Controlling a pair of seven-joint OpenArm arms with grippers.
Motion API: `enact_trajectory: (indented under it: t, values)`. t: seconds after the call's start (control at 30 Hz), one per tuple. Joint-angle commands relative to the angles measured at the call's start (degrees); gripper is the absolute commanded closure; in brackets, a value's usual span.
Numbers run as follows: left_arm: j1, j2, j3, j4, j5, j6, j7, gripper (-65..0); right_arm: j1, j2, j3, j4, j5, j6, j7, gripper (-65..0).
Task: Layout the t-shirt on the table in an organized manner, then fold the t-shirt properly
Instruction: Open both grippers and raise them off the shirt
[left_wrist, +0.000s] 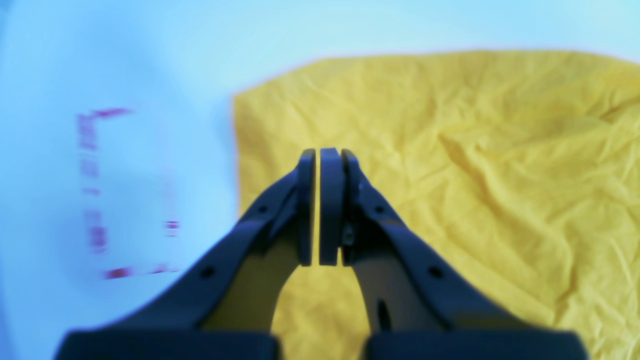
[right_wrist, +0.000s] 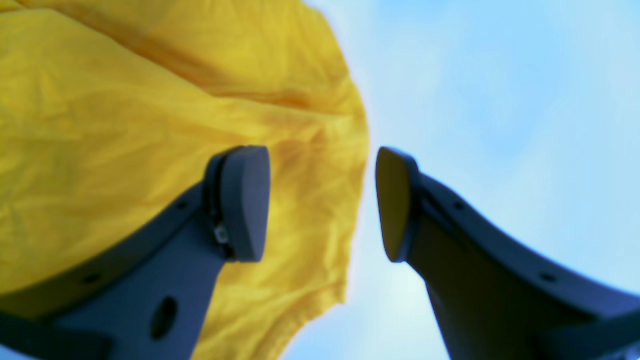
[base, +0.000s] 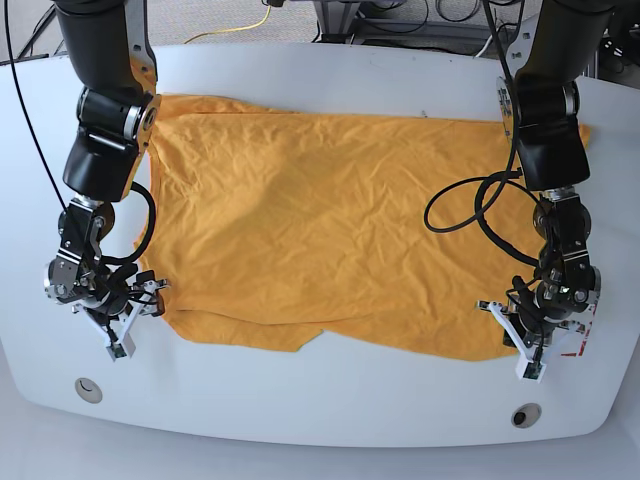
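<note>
The orange-yellow t-shirt lies spread and wrinkled across the white table. In the left wrist view my left gripper hangs shut over the shirt near a corner of it, with only a thin slit between the pads and nothing pinched. It sits at the shirt's near right corner in the base view. My right gripper is open, one finger over the shirt and the other over bare table, straddling the cloth's edge. In the base view it is at the near left corner.
Red tape marks lie on the table beside the left gripper, also seen in the base view. Two round grommets sit near the front edge. Black arm cables loop over the shirt's right side.
</note>
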Motion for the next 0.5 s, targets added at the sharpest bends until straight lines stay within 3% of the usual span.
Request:
enact_trajectory:
  t: [0.0,0.2,0.33,0.47]
  values:
    - [0.09,-0.55,-0.11,6.15,-0.27,-0.13,1.53,-0.3,-1.57,0.88,0.18,9.32,4.21,0.19,-3.78,-33.3]
    - [3.87,-2.40,-0.11,15.21,-0.18,-4.17,7.42,-0.4,-10.27,0.96,1.59,27.16,12.92,0.19,-16.44,-33.3]
    - [5.63,-2.93,-0.20,19.16,-0.09,-6.72,10.41,-0.6,-16.77,-1.41,8.00,36.22,16.35,0.19,-21.80,-33.3]
    - [7.65,-3.19,-0.29,22.15,0.09,-7.16,13.57,-2.8,-22.49,-3.87,15.13,42.28,18.81,0.19,-25.41,-33.5]
